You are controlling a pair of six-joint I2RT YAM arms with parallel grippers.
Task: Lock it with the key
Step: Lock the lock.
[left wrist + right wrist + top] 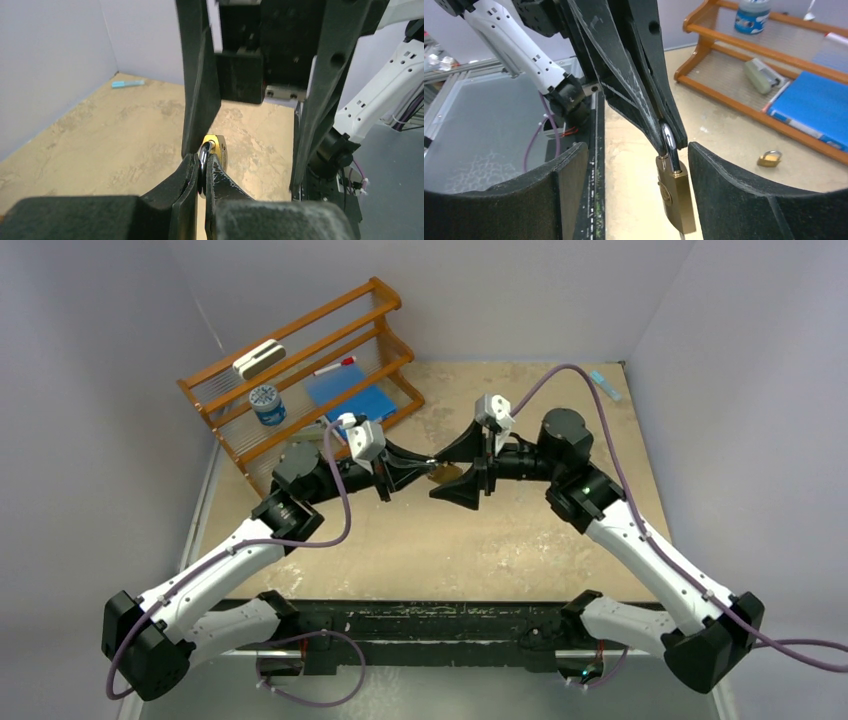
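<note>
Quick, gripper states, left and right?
Left gripper: shut on the shackle of the padlock.
Right gripper: open, astride the padlock, not gripping it.

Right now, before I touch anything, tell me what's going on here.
The left end effector is shut on the shackle of a brass padlock, holding it up off the table. The right end effector is open, with its fingers on either side of the lock's body and not gripping it. A second padlock lies on the table beside the wooden rack.
</note>
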